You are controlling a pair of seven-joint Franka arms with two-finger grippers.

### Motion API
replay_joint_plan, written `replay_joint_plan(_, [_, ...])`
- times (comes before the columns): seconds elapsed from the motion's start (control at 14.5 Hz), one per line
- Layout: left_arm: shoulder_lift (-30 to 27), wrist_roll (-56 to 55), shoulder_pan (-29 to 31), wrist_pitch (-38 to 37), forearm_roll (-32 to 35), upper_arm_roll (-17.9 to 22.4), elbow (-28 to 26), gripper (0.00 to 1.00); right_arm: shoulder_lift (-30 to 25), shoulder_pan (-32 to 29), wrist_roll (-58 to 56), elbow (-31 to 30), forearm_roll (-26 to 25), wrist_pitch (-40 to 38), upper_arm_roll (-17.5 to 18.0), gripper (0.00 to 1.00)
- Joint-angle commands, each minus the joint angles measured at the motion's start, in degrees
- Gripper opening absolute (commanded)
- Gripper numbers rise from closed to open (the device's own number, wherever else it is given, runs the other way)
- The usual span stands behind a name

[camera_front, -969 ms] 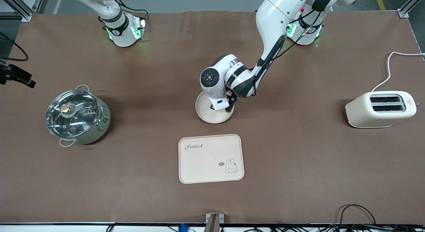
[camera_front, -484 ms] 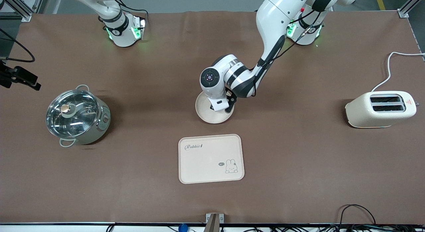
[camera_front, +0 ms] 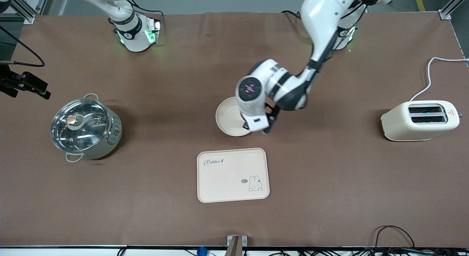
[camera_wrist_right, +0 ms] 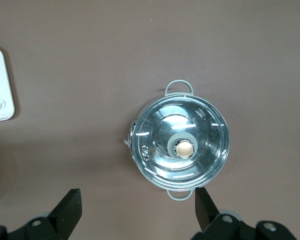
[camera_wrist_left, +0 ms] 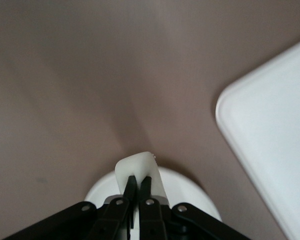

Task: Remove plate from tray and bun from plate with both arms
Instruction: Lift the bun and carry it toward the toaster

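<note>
Left end effector, clamped tight on the bun. Holds it pinched between both fingertips, with the pale stub poking out past the tips, long axis seemingly in line with the fingers. Hangs over the plate, at the part of its rim toward the left arm's end of the worktop, so the bun sits just above the plate and apparently not resting on it. In the left wrist view, shows the plate directly under the fingertips and a corner of the tray well apart.

Plate down on the worktop, off the tray and farther from the front camera than it; nothing left lying on the tray.

Judged from this: only the carry of the bun to the toaster and the putting-in left to do. Turns on one relation: the toaster stands well past the plate's rim, toward the left arm's end, so calls for a longer carry that way and then a lowering into the toaster. Risks a drop back onto the plate if released too soon.

Right end effector spread wide and holding nothing, waiting high over the pot, well apart from plate and bun; clearly the left arm's job.
</note>
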Motion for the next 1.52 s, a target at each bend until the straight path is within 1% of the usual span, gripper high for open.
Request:
replay_joint_plan(0.0, [-1.3,7.2,6.7,-2.0,0.8,-0.3,-1.1,0.0,-0.6,-0.1,1.0,-0.1,-0.6,-0.5,0.4,1.0])
replay_joint_plan(0.14, [-1.0,9.0,11.9,-2.1,5.8,-0.6,-1.1,0.0,-0.6,-0.1,1.0,-0.2,-0.6,-0.6,0.4,1.0])
replay_joint_plan(0.28, [0.4,14.9,15.9,-1.4,7.8,-0.5,-1.2,0.0,-0.6,-0.1,1.0,-0.2,-0.6,-0.9,0.3,1.0])
replay_joint_plan(0.42, [2.4,17.6,19.9,1.0,10.0,-0.5,-1.2,0.01,-0.6,-0.2,1.0,-0.2,-0.6,-0.9,0.3,1.0])
replay_joint_plan(0.76, [6.7,24.3,25.0,3.9,11.5,-0.6,-1.1,0.02,-0.6,-0.2,1.0,-0.2,-0.6,-1.0,0.3,1.0])
replay_joint_plan(0.9, [8.0,25.5,26.3,5.3,11.5,-0.6,-1.1,0.07,-0.6,-0.5,1.1,-0.4,-0.6,-0.9,0.3,1.0])
replay_joint_plan(0.97, [8.1,26.0,26.4,5.3,11.6,-0.6,-1.1,0.19,-0.6,-0.4,1.1,-0.2,-0.6,-0.8,0.2,1.0])
replay_joint_plan(1.04, [8.0,27.3,26.5,5.3,11.7,-0.6,-1.1,0.44,-0.6,-0.3,1.1,-0.2,-0.6,-0.9,0.2,1.0])
replay_joint_plan(1.11, [7.9,28.8,26.5,5.3,11.6,-0.6,-1.1,0.71,-0.6,-0.4,1.1,-0.3,-0.6,-0.8,0.2,1.0])
replay_joint_plan(1.18, [7.7,28.9,26.5,5.3,11.5,-0.6,-1.0,0.87,-0.5,-0.5,1.1,-0.3,-0.5,-0.7,0.2,1.0])
replay_joint_plan(1.25, [7.3,29.0,26.7,5.3,11.7,-0.6,-1.0,0.99,-0.5,-0.5,1.1,-0.3,-0.5,-0.7,0.2,1.0])
replay_joint_plan(1.45, [5.6,30.9,26.6,4.3,11.5,-0.6,1.0,1.0,-0.5,-0.5,1.1,-0.2,-0.5,-0.8,0.2,1.0])
